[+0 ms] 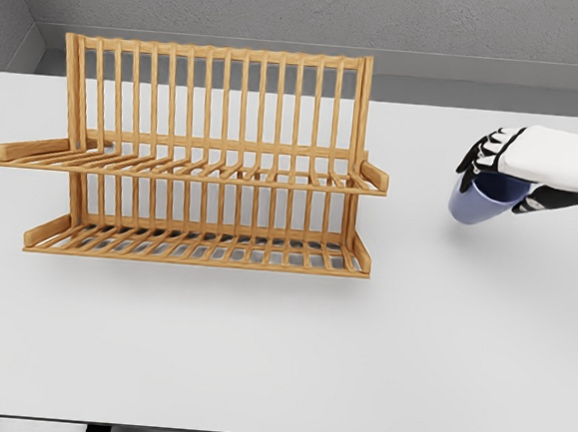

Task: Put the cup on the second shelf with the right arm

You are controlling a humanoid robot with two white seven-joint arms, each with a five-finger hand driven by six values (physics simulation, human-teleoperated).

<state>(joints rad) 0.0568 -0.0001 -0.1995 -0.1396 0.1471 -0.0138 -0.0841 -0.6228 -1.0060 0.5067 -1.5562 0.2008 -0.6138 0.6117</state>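
From the head view, a two-tier slatted wooden dish rack (198, 159) stands on the left half of a plain white table (277, 365), its upper shelf (192, 169) and lower shelf (196, 248) both made of thin parallel bars, with a tall row of upright bars along the back. Well apart from the rack, toward the table's right edge, the right hand (518, 169), white with black finger segments, comes in from the right side of the picture. Its fingers (482, 151) are curled around a small blue-violet cup (482, 200), clamped on the rim and upper wall from above. The cup hangs tilted beneath the hand, its body sloping down and to the left, and a faint shadow lies on the table just under it. Whether its base touches the tabletop cannot be told.
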